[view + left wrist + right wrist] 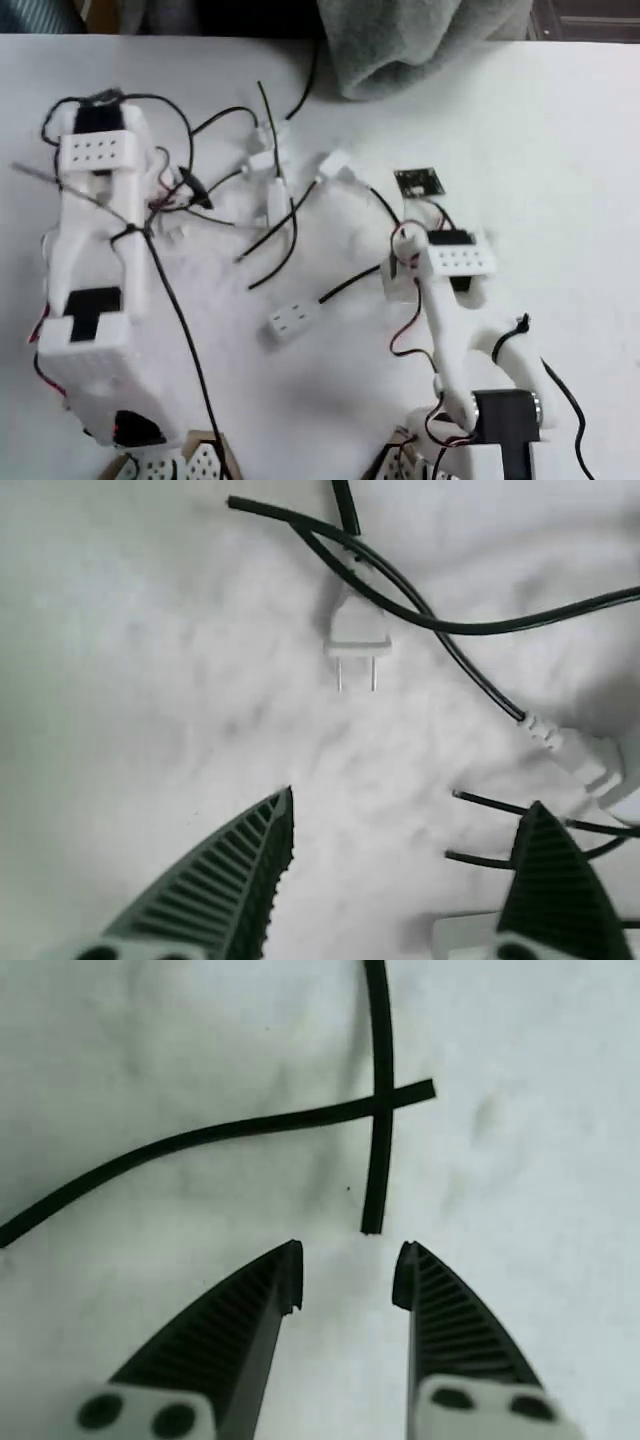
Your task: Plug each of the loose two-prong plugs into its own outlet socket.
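A white two-prong plug [357, 640] lies flat on the white table, its prongs pointing toward my left gripper [412, 800], which hangs open and wide above the table with nothing between its fingers. Black cables [440, 620] cross over that plug's cord. A second white plug [585, 760] lies off to one side. From above, several white plugs [268, 165] lie tangled in black cables at the table's middle, and a white outlet block [293, 320] sits nearer the front. My right gripper [350, 1247] is open, empty, just short of a black cable end [372, 1222].
A grey cloth [420, 40] is heaped at the back edge. A small dark circuit board [418, 182] lies beside the right arm [455, 260]. The left arm [95, 250] stretches along the left side. Loose black cables [280, 240] sprawl between the arms.
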